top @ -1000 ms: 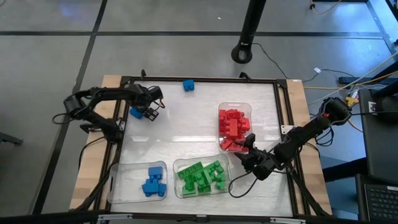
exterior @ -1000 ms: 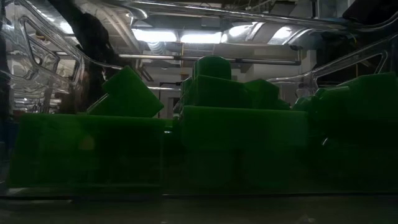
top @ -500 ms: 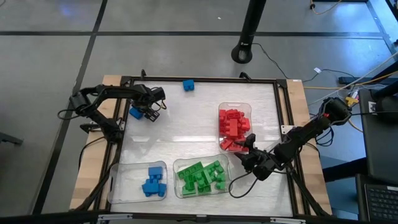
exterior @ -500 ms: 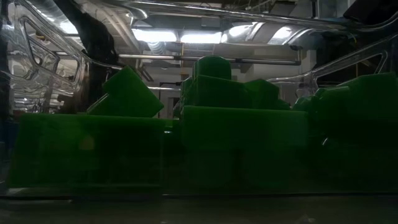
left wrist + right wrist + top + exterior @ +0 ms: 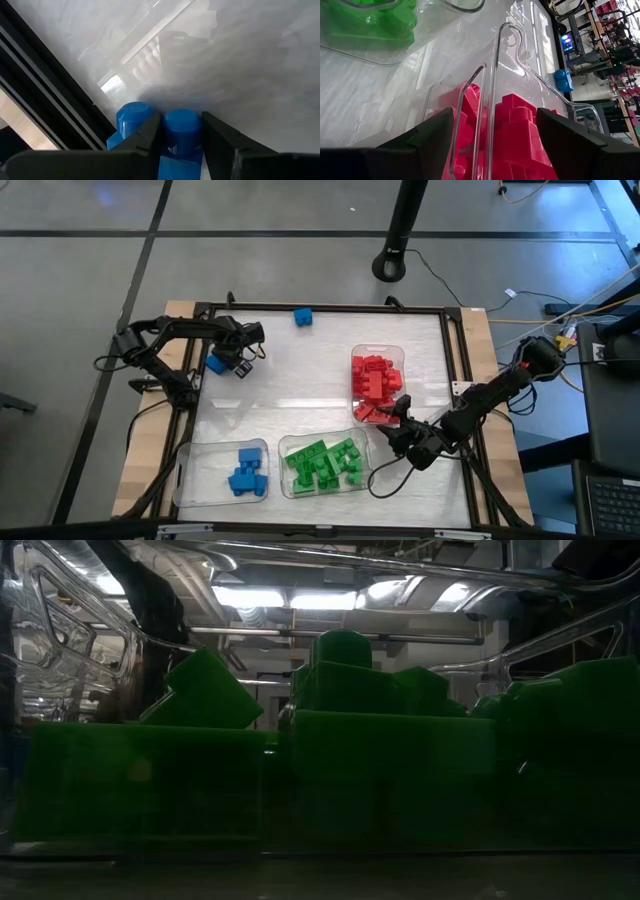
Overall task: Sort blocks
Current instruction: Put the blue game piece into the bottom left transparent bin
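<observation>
A blue block (image 5: 216,363) lies on the white table by its left frame rail, and my left gripper (image 5: 238,361) is down on it, shut on one of its studs. A second blue block (image 5: 302,316) lies alone near the far edge. Three clear trays hold sorted blocks: red blocks (image 5: 374,385) at the right, green blocks (image 5: 325,464) at the near middle, blue blocks (image 5: 246,474) at the near left. My right gripper (image 5: 400,418) stands open at the red tray's near end, with the tray's clear wall (image 5: 492,95) between its fingers. My left gripper pinches one round stud (image 5: 181,131) on top of the blue block between its two fingers. The neighbouring stud (image 5: 132,118) stays outside one finger. The fingers come from above, slanting steeply down. The block rests on the table beside the black rail.
A black frame rail (image 5: 45,100) runs close by the held block. The green blocks (image 5: 340,730) in their tray fill the low view. Bare white table lies between the far blue block and the trays.
My left gripper has sunk a little onto the blue block by the left rail, and that arm's elbow has shifted slightly. The block has stayed where it lay.
</observation>
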{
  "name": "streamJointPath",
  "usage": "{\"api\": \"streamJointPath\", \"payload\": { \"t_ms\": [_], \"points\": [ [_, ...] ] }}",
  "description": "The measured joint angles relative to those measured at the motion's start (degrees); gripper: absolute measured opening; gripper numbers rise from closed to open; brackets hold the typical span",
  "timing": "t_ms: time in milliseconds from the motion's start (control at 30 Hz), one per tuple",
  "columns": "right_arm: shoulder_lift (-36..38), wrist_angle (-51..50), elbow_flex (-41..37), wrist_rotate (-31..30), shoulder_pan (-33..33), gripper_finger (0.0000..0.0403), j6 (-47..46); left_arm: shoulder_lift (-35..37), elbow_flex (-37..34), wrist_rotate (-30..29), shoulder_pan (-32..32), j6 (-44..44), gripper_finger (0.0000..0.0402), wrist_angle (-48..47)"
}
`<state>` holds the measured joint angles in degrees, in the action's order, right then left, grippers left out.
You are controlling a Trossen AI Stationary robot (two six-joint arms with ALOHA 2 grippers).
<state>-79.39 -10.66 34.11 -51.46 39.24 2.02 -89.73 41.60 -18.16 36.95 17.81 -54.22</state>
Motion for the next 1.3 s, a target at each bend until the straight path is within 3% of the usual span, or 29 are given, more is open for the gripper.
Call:
{"api": "streamJointPath", "payload": {
  "t_ms": [867, 1300],
  "points": [
    [0.0, 0.1, 0.0, 0.0, 0.0, 0.0282, 0.0, 5.1, 2.8, -2.1, -6.4, 6.1, 0.0107, -4.1],
    [0.0, 0.1, 0.0, 0.0, 0.0, 0.0282, 0.0, 8.7, 10.9, -2.3, -18.1, 12.5, 0.011, -9.0]
  ]
}}
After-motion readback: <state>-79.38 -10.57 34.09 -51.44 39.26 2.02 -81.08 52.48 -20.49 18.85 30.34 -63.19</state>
